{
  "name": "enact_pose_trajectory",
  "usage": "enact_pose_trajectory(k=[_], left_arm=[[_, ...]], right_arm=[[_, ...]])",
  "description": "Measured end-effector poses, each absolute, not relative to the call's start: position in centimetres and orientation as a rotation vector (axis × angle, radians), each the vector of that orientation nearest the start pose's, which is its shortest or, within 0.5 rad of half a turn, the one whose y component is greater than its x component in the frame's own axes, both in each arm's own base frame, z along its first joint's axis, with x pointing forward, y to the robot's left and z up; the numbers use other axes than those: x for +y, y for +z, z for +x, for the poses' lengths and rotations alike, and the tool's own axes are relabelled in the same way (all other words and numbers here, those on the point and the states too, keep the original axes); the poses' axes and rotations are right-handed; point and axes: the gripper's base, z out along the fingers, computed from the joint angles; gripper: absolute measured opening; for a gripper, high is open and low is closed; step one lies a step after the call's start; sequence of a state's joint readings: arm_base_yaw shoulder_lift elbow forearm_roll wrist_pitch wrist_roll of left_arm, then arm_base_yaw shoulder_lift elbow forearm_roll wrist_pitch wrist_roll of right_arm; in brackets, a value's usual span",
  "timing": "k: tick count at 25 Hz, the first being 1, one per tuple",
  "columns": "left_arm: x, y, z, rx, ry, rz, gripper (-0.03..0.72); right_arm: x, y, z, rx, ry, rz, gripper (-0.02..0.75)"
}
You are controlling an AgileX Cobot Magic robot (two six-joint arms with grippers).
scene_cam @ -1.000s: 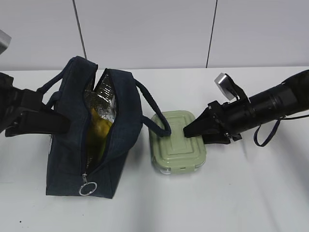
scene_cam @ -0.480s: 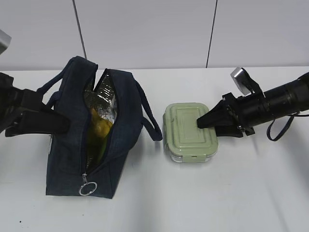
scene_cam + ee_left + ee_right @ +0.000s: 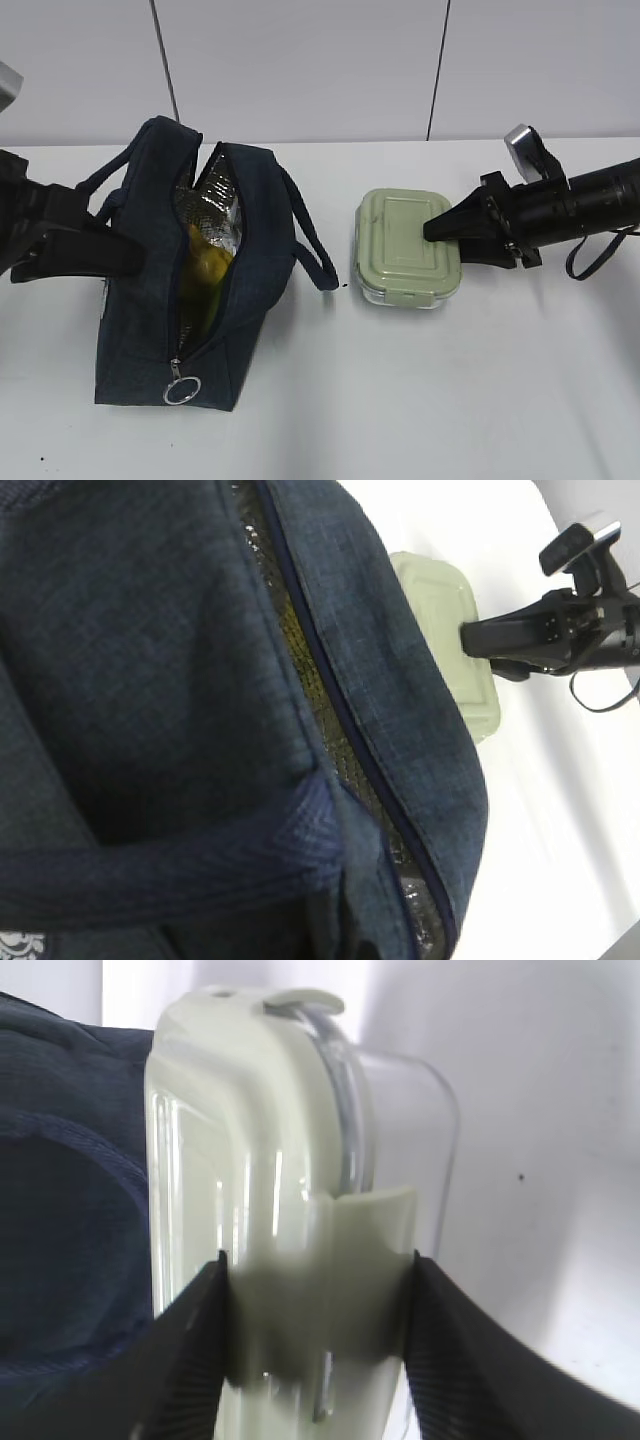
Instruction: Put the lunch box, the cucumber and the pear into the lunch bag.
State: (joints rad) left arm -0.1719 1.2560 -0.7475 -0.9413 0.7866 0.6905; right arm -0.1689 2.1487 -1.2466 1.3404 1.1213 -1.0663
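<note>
The navy lunch bag (image 3: 190, 290) stands at the left with its zipper open and silver lining showing. The yellow pear (image 3: 207, 262) lies inside it. The cucumber is hidden. The sage-green lunch box (image 3: 400, 245) is to the right of the bag, apart from it. My right gripper (image 3: 432, 231) is shut on its right end, and the right wrist view shows both fingers (image 3: 195, 1330) pressed on the box (image 3: 255, 1140). I cannot tell whether the box rests on the table. My left gripper (image 3: 115, 255) is against the bag's left side; its jaws are shut.
The white table (image 3: 450, 400) runs to a white wall behind. The bag's near handle (image 3: 315, 250) hangs toward the lunch box. The zipper's metal ring pull (image 3: 183, 390) lies at the bag's front end. The left wrist view also shows the lunch box (image 3: 450, 620).
My right gripper has carried the lunch box to the right and a little back, away from the bag and off its handle. The left arm and the bag have not moved.
</note>
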Motion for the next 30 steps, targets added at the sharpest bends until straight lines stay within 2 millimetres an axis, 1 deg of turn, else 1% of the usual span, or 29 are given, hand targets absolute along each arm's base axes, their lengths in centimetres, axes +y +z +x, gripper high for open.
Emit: enact_pose_trajectory(k=[2,4,10,14,17,24,27,30], left_arm=[[-9.1,26.0,21.8,2.459,-0.87,0.361,-0.015],[-9.1,26.0,21.8,2.459,-0.87,0.361,-0.015],[-9.1,26.0,21.8,2.459,-0.87,0.361,-0.015],[-9.1,26.0,21.8,2.459,-0.87,0.361,-0.015],[-9.1,26.0,21.8,2.458,-0.869,0.36,-0.015],[-9.0,26.0,21.9,2.451,-0.857,0.35,-0.015],[-9.0,26.0,21.9,2.45,-0.856,0.349,-0.015],[-9.0,26.0,21.9,2.45,-0.855,0.348,-0.015]], right_arm=[[1.3,13.8,39.7,2.4,1.379,-0.027,0.386],[1.3,15.1,40.0,2.373,1.359,-0.053,0.386],[1.2,20.3,40.7,2.268,1.318,-0.1,0.386],[2.3,23.0,40.8,2.187,1.342,-0.115,0.386],[4.2,24.4,41.0,2.16,1.365,-0.168,0.386],[11.2,27.1,40.6,2.117,1.451,-0.4,0.386],[13.6,27.7,40.0,2.106,1.492,-0.481,0.386],[15.7,27.8,39.2,2.107,1.524,-0.542,0.386]])
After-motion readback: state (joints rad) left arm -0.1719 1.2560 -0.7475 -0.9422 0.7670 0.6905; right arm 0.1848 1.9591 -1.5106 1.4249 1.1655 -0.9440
